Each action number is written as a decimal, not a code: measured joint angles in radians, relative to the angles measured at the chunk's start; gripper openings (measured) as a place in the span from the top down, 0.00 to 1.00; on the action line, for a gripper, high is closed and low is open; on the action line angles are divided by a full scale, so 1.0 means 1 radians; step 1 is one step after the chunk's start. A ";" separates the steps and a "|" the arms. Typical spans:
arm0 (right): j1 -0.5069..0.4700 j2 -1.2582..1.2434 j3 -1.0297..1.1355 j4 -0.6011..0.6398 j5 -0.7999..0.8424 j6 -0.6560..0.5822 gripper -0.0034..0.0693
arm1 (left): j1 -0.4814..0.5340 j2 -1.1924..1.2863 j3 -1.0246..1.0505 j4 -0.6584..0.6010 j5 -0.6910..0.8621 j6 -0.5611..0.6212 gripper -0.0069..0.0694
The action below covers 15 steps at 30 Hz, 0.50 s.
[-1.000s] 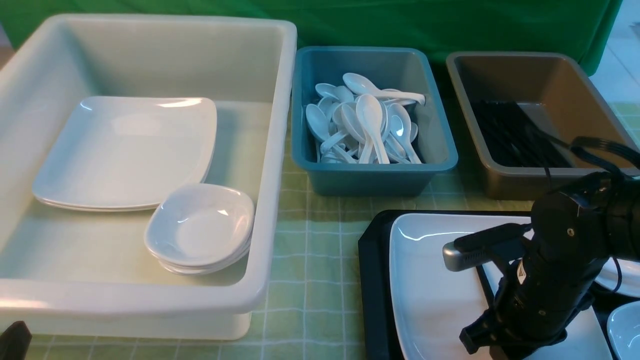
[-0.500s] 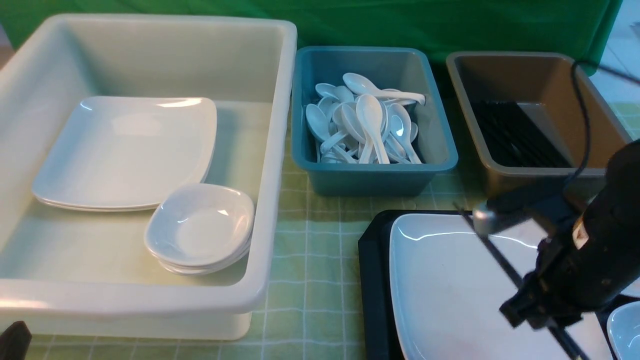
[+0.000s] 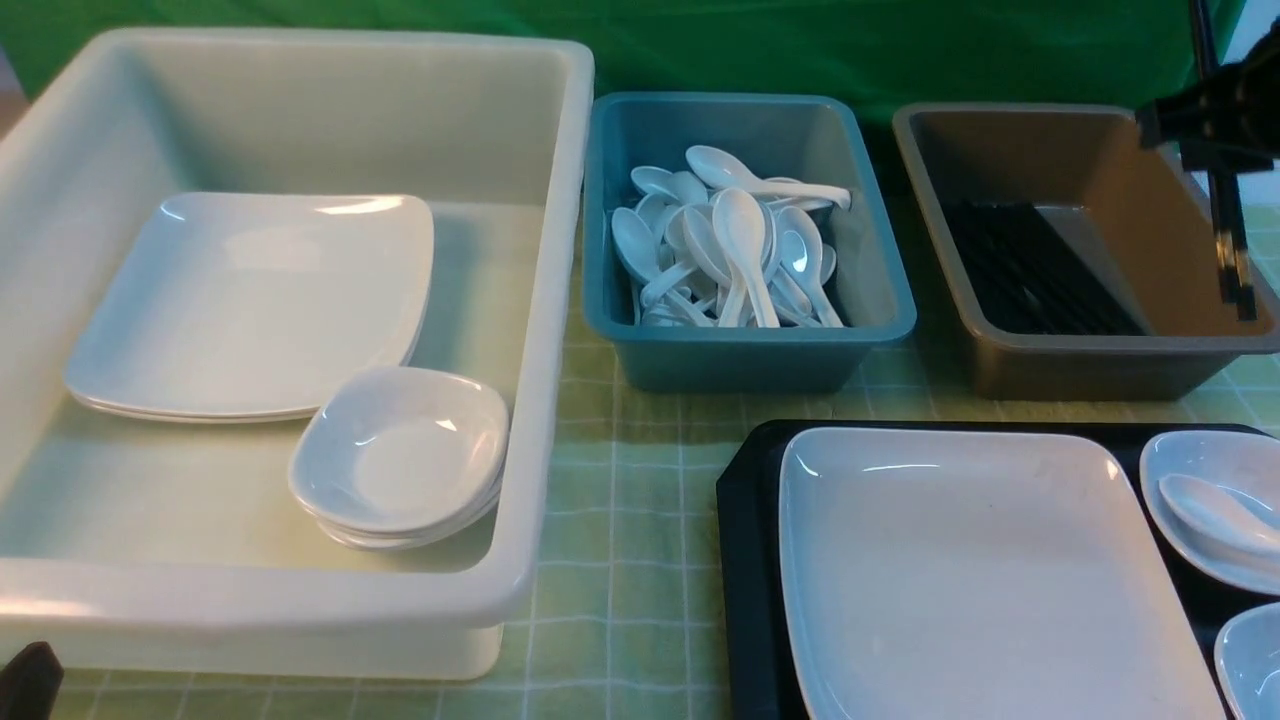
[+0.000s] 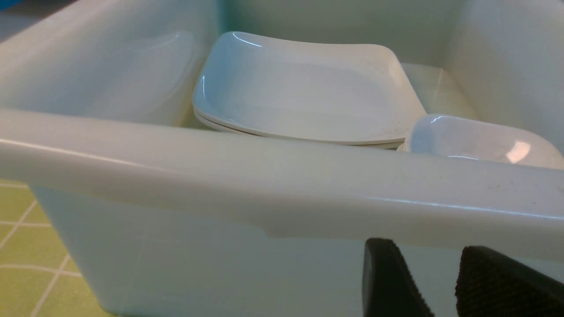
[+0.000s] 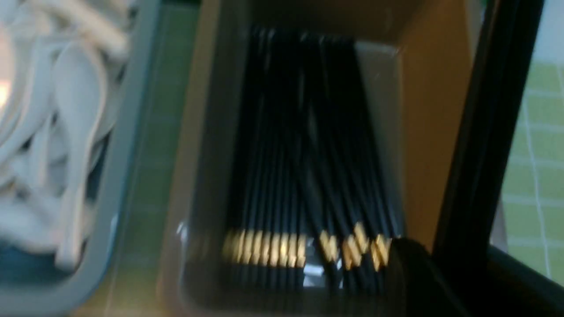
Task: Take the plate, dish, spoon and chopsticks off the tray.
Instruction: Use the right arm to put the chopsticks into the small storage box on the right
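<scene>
Chopsticks (image 3: 1230, 240) are gripped near upright in the right claw (image 3: 1210, 135) above the brown bin (image 3: 1080, 372), where like sticks (image 3: 1030, 270) are stacked, seemingly for dropping; the left claw (image 4: 434, 286) is parked open, empty.

- Right gripper (image 3: 1205, 125) has left the plate (image 3: 980, 580); now high over the brown bin (image 3: 1080, 365), right side.
- Chopsticks (image 3: 1230, 240) lifted off the plate; now hang near-upright from the clamped jaws.
- Plate fully uncovered; spoon (image 3: 1215, 515) now in view beside it.
</scene>
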 joint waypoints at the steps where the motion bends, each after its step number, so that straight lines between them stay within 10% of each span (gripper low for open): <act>1: -0.007 0.042 -0.032 0.000 -0.023 0.000 0.81 | 0.000 0.000 0.000 0.000 0.000 0.000 0.62; 15: -0.014 0.364 -0.165 0.001 -0.257 0.030 0.70 | 0.000 0.000 0.000 0.000 0.000 0.000 0.62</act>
